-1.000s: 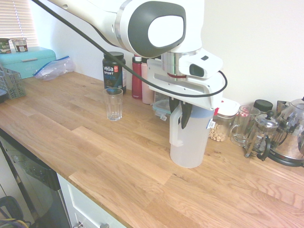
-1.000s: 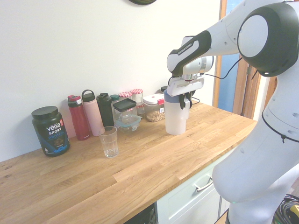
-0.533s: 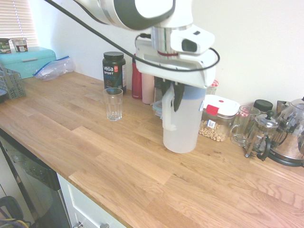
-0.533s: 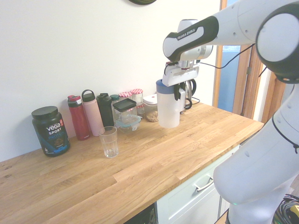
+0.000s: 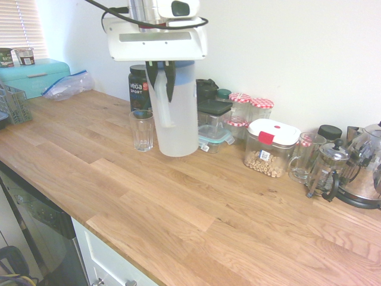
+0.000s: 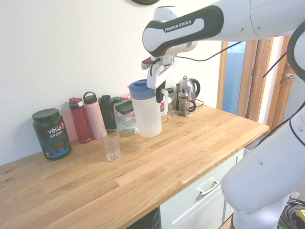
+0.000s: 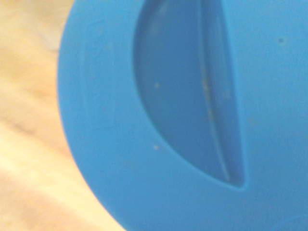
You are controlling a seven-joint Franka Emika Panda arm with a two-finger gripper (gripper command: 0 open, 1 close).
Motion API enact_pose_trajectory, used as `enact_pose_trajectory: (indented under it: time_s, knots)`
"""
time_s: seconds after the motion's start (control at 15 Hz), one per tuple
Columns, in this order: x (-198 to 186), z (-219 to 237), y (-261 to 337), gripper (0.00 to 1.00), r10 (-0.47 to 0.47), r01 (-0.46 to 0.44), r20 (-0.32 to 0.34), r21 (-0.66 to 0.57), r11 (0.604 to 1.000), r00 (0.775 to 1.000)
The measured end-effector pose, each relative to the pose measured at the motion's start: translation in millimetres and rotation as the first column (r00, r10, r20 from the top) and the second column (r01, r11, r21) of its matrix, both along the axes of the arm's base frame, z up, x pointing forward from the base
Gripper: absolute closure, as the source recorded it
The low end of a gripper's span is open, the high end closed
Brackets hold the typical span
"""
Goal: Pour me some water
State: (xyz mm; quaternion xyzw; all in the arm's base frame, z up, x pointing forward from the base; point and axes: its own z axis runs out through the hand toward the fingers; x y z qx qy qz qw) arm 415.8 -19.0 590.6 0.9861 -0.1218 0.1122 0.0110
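A translucent white pitcher [image 5: 178, 122] with a blue lid [image 6: 138, 86] hangs upright just above the wooden counter [image 5: 178, 202]. My gripper [image 5: 161, 80] is shut on the pitcher's handle, near its top. An empty clear glass [image 5: 141, 130] stands on the counter right beside the pitcher, on the side away from the kettle. From the second exterior view the glass [image 6: 110, 144] sits in front of and left of the pitcher [image 6: 147, 114]. The blue lid [image 7: 192, 115] fills the wrist view.
Along the wall stand a black Vega tub [image 6: 51, 133], several bottles [image 6: 94, 116], lidded jars and a chickpea container [image 5: 271, 148]. A French press [image 5: 324, 170] and kettle [image 5: 366, 173] sit at the far end. A teal box [image 5: 36, 76] and plastic bag [image 5: 68, 85] lie at the other end.
The pitcher has been lifted off the counter and carried along it from near the French press to right beside the glass, staying upright.
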Motion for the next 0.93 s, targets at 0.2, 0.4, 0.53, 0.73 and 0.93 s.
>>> enact_pose_trajectory:
  time_s: [0.2,0.4,0.53,0.73,0.93]
  knots:
    - [16.7,-5.5,33.7,1.00,0.165,-0.168,-0.055,-0.058,0.984,0.985]
    - [42.6,-15.8,58.4,1.00,0.286,-0.309,-0.166,-0.126,0.943,0.944]
    - [56.4,-18.9,70.2,1.00,0.338,-0.387,-0.242,-0.191,0.902,0.909]
    - [67.2,-29.1,83.9,1.00,0.370,-0.477,-0.363,-0.274,0.835,0.855]
    - [80.5,-49.5,87.5,1.00,0.359,-0.515,-0.432,-0.330,0.791,0.827]
